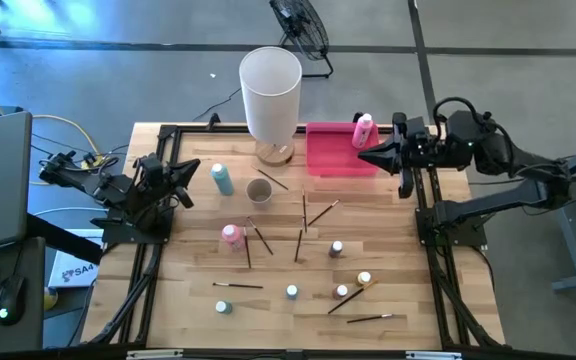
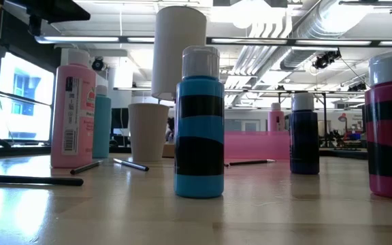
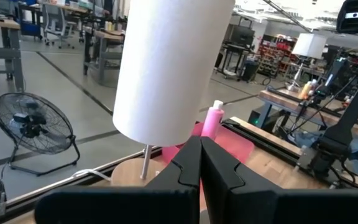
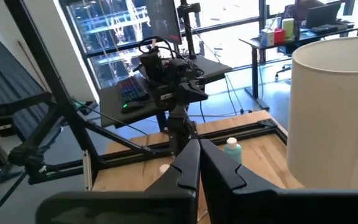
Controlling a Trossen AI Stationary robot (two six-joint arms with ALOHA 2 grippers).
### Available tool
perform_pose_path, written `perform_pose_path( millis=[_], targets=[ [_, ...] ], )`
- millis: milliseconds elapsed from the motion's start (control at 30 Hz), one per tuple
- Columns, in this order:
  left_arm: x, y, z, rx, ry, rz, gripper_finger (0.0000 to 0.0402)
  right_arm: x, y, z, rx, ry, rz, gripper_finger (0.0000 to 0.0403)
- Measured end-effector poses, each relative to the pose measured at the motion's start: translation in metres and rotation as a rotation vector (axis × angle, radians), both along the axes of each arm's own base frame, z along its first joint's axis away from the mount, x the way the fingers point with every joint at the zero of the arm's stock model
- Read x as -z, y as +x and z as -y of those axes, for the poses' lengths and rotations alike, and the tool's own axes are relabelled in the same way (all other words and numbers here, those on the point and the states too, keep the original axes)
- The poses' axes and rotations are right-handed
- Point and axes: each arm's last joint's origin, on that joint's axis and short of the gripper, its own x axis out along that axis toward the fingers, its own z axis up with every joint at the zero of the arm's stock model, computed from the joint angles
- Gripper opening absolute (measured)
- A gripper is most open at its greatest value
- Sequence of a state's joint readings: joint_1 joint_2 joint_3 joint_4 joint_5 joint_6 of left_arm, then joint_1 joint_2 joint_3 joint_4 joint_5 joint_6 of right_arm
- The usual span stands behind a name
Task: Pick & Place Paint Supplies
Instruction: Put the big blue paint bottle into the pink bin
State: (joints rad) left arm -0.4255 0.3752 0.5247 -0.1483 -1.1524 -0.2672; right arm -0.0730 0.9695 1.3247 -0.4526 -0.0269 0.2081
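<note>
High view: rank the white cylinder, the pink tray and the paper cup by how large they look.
1. white cylinder, though it stands tall toward the camera, so only apparent
2. pink tray, close behind in area
3. paper cup, clearly smallest

The left gripper hangs empty, fingers pressed together. The right gripper mirrors it opposite, fingers likewise closed and empty.

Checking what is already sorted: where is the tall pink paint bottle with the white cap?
In the high view, one tall pink bottle stands in the pink tray at the table's far right, just beside the right claw.
</note>
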Motion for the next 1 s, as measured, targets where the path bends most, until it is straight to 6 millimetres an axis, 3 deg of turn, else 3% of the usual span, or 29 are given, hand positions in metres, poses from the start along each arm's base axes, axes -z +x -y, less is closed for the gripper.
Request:
perform_pose_path(
  millis=[1000],
  targets=[
    [0.003,0.0009,0.001,0.045,0.035,-0.051,0.0,-0.0007,-0.002,0.0011,0.003,-0.029,0.004,0.0005]
  ],
)
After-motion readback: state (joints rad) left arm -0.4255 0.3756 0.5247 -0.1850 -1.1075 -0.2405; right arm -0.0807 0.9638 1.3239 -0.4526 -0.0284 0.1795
